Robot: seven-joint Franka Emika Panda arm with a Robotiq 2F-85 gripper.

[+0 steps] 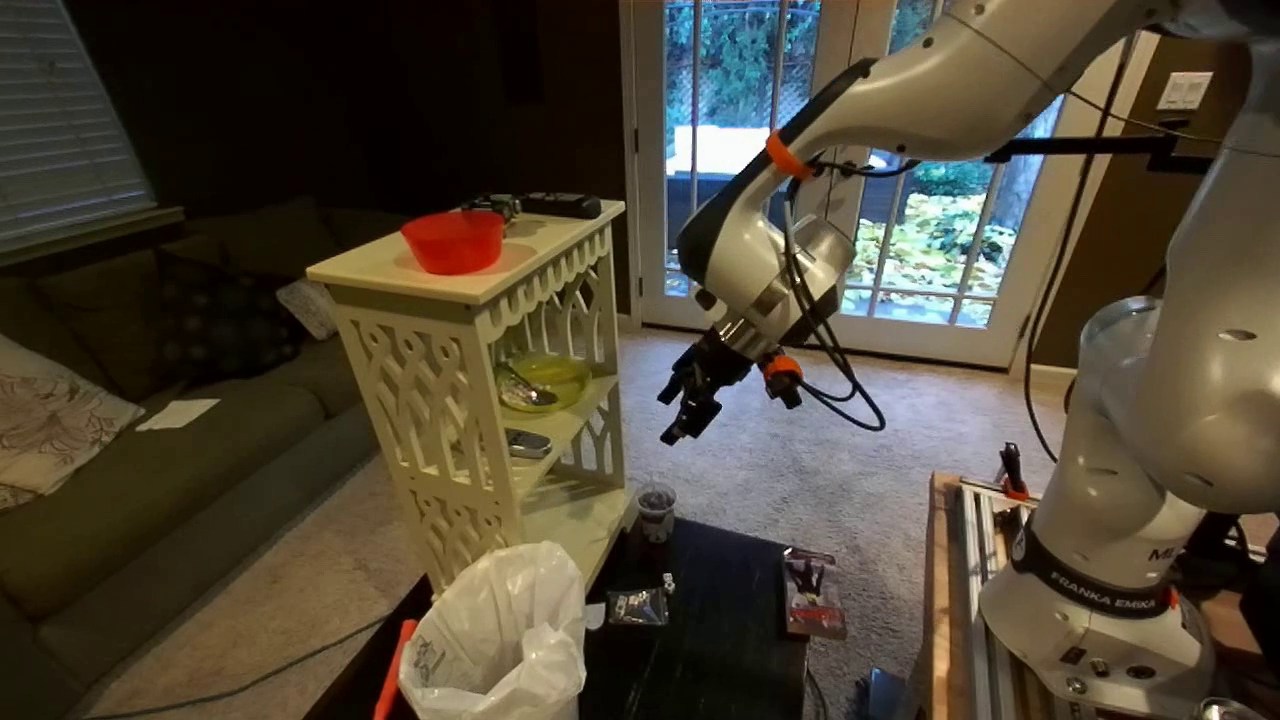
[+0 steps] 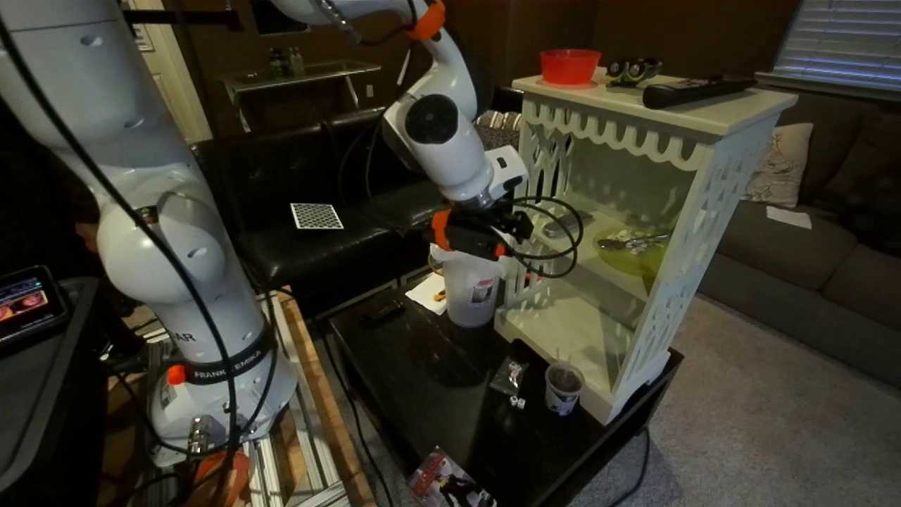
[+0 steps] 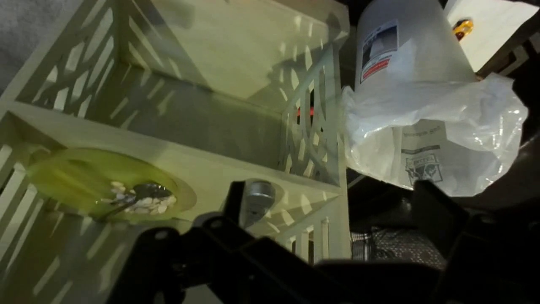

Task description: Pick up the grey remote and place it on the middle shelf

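Observation:
The grey remote (image 1: 528, 443) lies on the middle shelf (image 1: 568, 432) of the cream-white lattice unit, at the end near the bin. It also lies there in an exterior view (image 2: 565, 224). In the wrist view the remote (image 3: 259, 198) is partly hidden behind a gripper finger, and the front edge of the middle shelf (image 3: 211, 161) crosses the picture. My gripper (image 1: 668, 416) is open and empty in front of the unit's open side. In the wrist view the gripper's fingers (image 3: 331, 188) are wide apart with nothing between them.
A yellow-green bowl (image 3: 101, 169) with a spoon shares the middle shelf. A red bowl (image 1: 455, 243) and a black remote (image 2: 693, 91) are on the top board. A bagged white bin (image 3: 422, 101) stands beside the unit. A cup (image 2: 563, 387) stands on the black table (image 2: 422, 373).

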